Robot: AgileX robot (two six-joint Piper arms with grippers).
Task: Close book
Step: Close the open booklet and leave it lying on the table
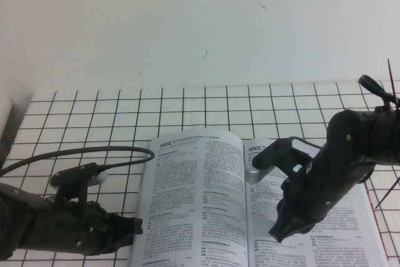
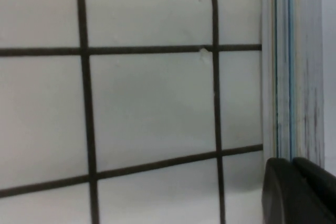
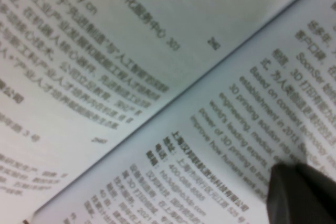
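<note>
An open book [image 1: 194, 204] of printed text lies on the gridded table, its left page arching up near the spine. My left gripper [image 1: 136, 226] sits low at the book's left edge, fingers together; in the left wrist view its tips [image 2: 293, 162] rest against the stacked page edges [image 2: 294, 77]. My right gripper [image 1: 278, 234] points down onto the right page, shut and holding nothing. In the right wrist view its tips [image 3: 296, 169] touch the printed page [image 3: 210, 145] well away from the spine fold.
The white table with a black grid [image 1: 94, 123] runs back to a plain white wall. A black cable [image 1: 94, 151] loops over the left arm. Thin dark rods [image 1: 384, 198] stand at the right edge. A pale object [image 1: 3, 117] is at the far left.
</note>
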